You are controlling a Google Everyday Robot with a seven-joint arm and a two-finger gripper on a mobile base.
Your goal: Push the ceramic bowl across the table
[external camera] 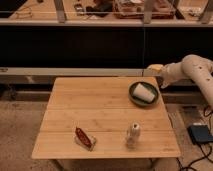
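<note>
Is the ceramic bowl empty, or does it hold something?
Not empty: a white object lies inside the ceramic bowl. The gripper hovers near the table's far right corner.

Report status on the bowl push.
Gripper open, empty, hovering beyond the table at its far right edge. Ceramic bowl untouched, white object inside. Red packet, small bottle near front edge.

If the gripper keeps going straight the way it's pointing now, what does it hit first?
Probably the table top or the bowl: the gripper hovers by the far right corner of the table, pointing steeply down, tilted to the left. The ceramic bowl sits nearer the camera, perhaps on that line, though depth is unclear.
</note>
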